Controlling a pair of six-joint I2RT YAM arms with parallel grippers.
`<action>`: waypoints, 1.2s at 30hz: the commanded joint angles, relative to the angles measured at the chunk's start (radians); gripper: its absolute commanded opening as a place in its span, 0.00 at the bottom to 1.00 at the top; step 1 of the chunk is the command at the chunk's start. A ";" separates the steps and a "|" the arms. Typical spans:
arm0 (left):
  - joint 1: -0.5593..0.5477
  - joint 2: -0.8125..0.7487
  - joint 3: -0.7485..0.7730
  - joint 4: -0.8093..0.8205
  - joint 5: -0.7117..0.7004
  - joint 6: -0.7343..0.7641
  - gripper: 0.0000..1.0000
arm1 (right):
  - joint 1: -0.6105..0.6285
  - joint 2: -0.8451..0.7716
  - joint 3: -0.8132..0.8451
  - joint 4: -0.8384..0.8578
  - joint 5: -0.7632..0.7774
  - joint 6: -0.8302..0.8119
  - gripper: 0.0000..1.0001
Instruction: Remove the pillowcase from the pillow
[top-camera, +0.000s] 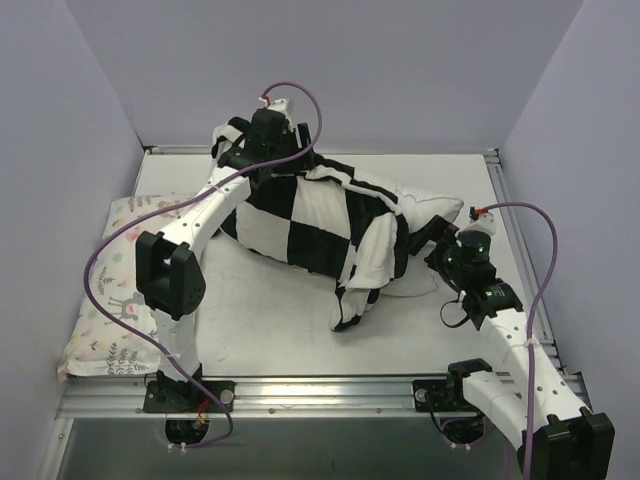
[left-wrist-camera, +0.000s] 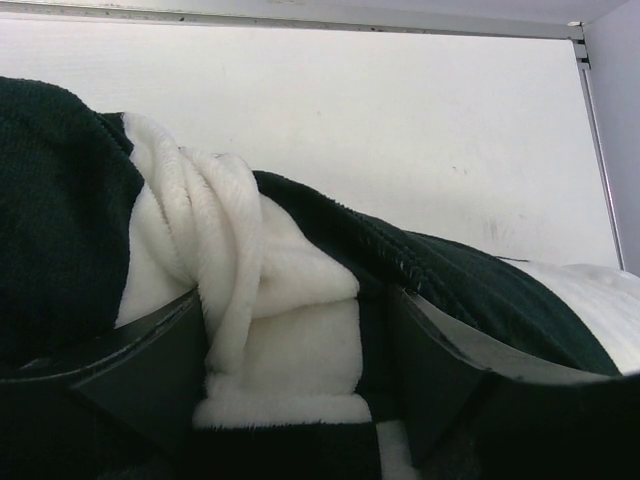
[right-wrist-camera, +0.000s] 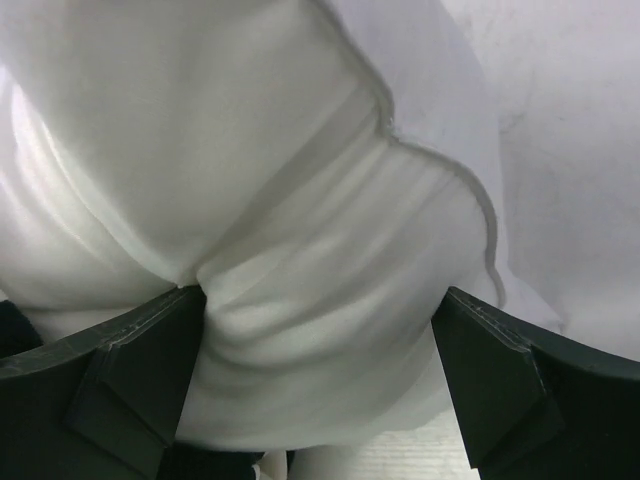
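The black and white checkerboard pillowcase (top-camera: 310, 225) lies across the middle of the table, still over most of the plain white pillow (top-camera: 432, 210), whose end sticks out on the right. My left gripper (top-camera: 240, 152) is opening at the pillowcase's far left end. The left wrist view shows bunched white and black pile (left-wrist-camera: 290, 330) between the left gripper's open fingers. My right gripper (top-camera: 437, 248) is open around the exposed pillow end. In the right wrist view, creased white pillow (right-wrist-camera: 320, 300) fills the right gripper (right-wrist-camera: 320, 370).
A pastel floral print pillow (top-camera: 105, 290) lies along the table's left side under the left arm. A loose flap of pillowcase (top-camera: 352, 300) hangs toward the front. Purple walls enclose the table (top-camera: 270, 330) on three sides.
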 joint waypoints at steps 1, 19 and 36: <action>-0.012 0.050 -0.035 -0.091 0.066 0.003 0.76 | 0.030 0.017 -0.074 0.134 -0.142 -0.010 1.00; -0.092 -0.366 -0.156 -0.005 -0.049 0.101 0.97 | 0.084 0.181 0.084 -0.033 0.081 -0.098 0.00; -0.241 -0.449 -0.610 0.309 -0.127 0.060 0.97 | 0.159 0.155 0.167 -0.131 0.108 -0.114 0.00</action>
